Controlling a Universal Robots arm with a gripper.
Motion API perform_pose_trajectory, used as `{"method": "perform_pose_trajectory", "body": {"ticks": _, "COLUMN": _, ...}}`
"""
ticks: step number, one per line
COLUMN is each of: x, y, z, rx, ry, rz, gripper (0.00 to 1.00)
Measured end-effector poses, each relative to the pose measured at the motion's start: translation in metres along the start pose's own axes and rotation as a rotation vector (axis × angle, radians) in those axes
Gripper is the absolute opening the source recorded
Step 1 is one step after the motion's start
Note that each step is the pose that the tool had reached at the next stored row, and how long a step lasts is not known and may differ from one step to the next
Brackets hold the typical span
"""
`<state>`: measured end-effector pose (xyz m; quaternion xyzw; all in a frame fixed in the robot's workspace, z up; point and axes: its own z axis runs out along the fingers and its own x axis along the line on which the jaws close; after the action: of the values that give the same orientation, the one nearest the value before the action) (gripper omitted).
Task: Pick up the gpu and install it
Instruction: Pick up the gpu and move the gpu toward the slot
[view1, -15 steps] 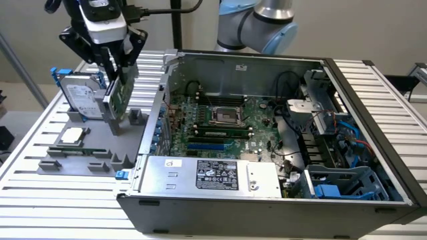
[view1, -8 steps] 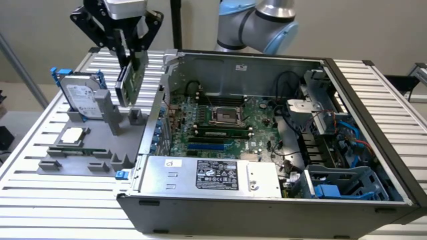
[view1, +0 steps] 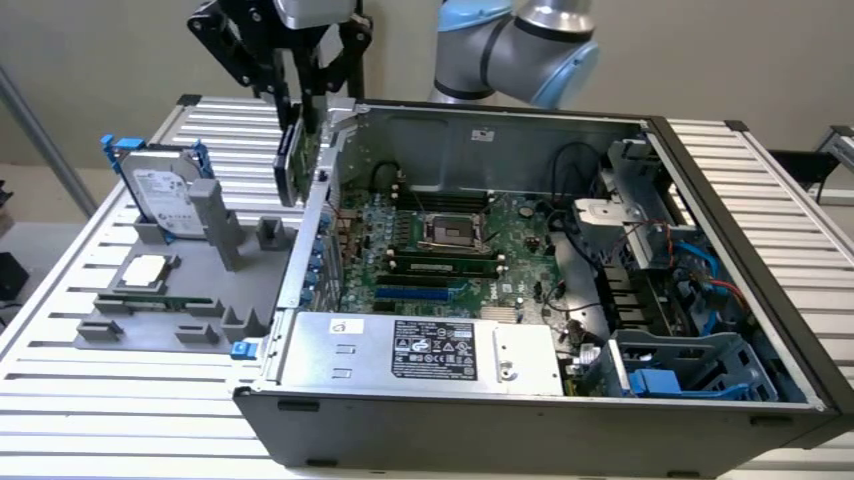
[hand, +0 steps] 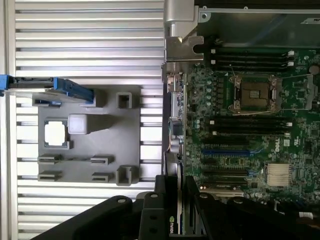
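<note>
Black fingers (hand: 150, 217) clamp the gpu (hand: 173, 222) between them — card hanging on edge, just above the rear wall of the computer case (view1: 534, 425).

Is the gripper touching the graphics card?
Touching. The wrist view shows the gripper closed on the graphics card, no gap either side.

An open computer case (view1: 534, 430) lies on the slatted metal table (view1: 80, 400), its green motherboard (view1: 521, 235) and CPU socket (view1: 445, 232) facing up and the power supply (view1: 414, 350) against its near wall. At the exterior view's left, a grey holder (view1: 147, 330) carries an upright hard drive in a blue frame (view1: 167, 195), a processor chip (view1: 144, 270) and a memory stick (view1: 134, 303).
</note>
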<state>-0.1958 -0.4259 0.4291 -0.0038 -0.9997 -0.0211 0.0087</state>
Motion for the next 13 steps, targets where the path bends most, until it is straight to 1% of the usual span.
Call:
{"method": "perform_pose_trajectory", "body": {"ticks": 2, "x": -0.009, "y": 0.0001, "z": -0.0001, "rx": -0.0042, "ry": 0.0004, "rz": 0.000, "gripper": 0.27}}
{"method": "perform_pose_trajectory", "body": {"ticks": 7, "x": -0.032, "y": 0.0001, "z": -0.0005, "rx": -0.0114, "ry": 0.0014, "rz": 0.000, "gripper": 0.27}}
{"method": "perform_pose_trajectory", "body": {"ticks": 13, "x": -0.059, "y": -0.0005, "z": -0.0010, "rx": -0.0177, "ry": 0.0023, "rz": 0.000, "gripper": 0.27}}
